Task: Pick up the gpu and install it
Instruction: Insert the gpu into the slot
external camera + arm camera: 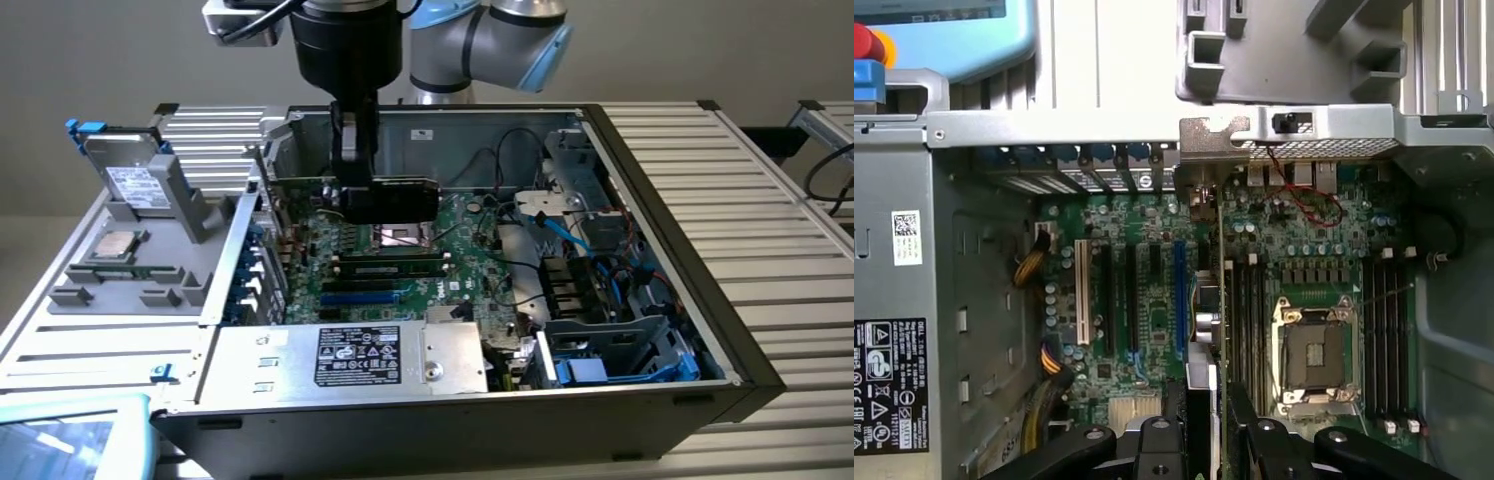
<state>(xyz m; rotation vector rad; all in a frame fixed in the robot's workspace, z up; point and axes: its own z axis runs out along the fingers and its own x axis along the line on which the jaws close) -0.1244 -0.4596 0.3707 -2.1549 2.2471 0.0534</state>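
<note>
Held on edge in the narrow grip of the gripper (358, 188): the gpu (398, 200), black cooler facing near, inside the open computer case (441, 420). Positioned over the far part of the motherboard (461, 220), between the expansion slots (1129, 290) and the CPU socket (1311, 352).

Setting: robotics laboratory or assembly workshop. An opened desktop computer case (441, 430) lies on a slatted aluminium surface (694, 170). A robot arm (494, 40) stands at its 12 o'clock, a grey parts fixture (200, 215) at 9 o'clock, a teach pendant (67, 435) at 7 o'clock.
</note>
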